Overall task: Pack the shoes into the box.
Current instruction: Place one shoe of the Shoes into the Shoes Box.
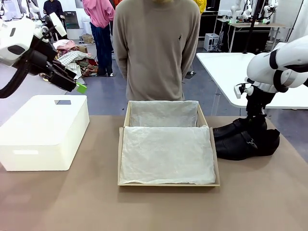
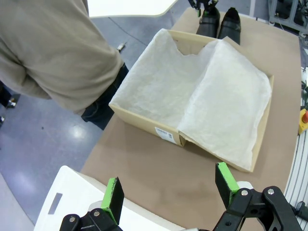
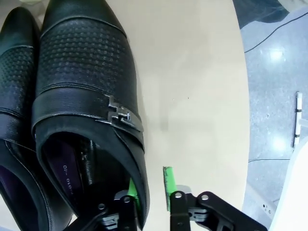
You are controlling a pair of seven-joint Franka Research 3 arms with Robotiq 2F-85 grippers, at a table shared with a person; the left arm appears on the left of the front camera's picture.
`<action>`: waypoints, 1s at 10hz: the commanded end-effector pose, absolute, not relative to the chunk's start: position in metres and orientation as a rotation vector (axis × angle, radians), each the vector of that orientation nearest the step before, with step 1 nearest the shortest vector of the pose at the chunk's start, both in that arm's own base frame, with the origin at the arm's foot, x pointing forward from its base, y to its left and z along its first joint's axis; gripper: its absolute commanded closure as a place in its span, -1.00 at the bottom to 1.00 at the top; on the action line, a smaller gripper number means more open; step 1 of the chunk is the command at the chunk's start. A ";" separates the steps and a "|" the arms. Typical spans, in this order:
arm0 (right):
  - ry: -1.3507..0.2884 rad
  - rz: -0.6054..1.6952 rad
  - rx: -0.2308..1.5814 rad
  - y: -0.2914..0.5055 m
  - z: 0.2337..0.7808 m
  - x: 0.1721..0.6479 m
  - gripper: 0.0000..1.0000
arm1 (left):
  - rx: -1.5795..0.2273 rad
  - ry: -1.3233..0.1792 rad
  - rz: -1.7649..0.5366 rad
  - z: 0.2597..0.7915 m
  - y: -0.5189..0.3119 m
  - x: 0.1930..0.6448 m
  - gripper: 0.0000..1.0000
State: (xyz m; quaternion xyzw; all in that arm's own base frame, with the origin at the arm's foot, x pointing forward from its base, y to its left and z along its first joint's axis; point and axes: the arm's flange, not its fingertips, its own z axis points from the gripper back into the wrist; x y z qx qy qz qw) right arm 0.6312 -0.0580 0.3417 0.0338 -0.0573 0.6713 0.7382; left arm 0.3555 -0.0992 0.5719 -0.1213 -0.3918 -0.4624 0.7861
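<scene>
Two glossy black shoes [image 1: 245, 139] lie side by side on the bench [image 1: 72, 202] at the 3 o'clock side of the box [image 1: 120, 159], toes toward it and just beside its wall. The box lies open in the middle of the bench, both halves lined with crinkled white tissue paper [image 1: 166, 154].

The right gripper [image 3: 148, 180] is down at the shoes. Its fingers straddle the side wall of the buckled shoe [image 3: 86, 82] – one finger inside the opening, the other outside. They stand narrowly parted, not clamped: a sliver of bench shows between the outer pad [image 3: 167, 185] and the leather.

The left gripper [image 1: 79, 86] hangs raised at about 10 o'clock from the box, above the white container [image 1: 43, 130] that sits at the box's 9 o'clock. Its fingers are spread wide and hold nothing.

A person [image 1: 156, 48] in a beige sweater stands at the far edge – 12 o'clock from the box.
</scene>
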 end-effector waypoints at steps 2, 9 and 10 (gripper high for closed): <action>-0.104 1.452 0.075 -0.053 0.350 0.636 1.00 | -0.279 -0.852 -1.010 0.571 -0.098 0.356 -1.00; -0.163 1.268 0.026 -0.067 0.424 0.622 1.00 | -0.279 -0.852 -1.010 0.571 -0.098 0.356 -1.00; -0.157 1.248 0.012 -0.069 0.445 0.620 1.00 | -0.279 -0.852 -1.010 0.571 -0.098 0.356 -1.00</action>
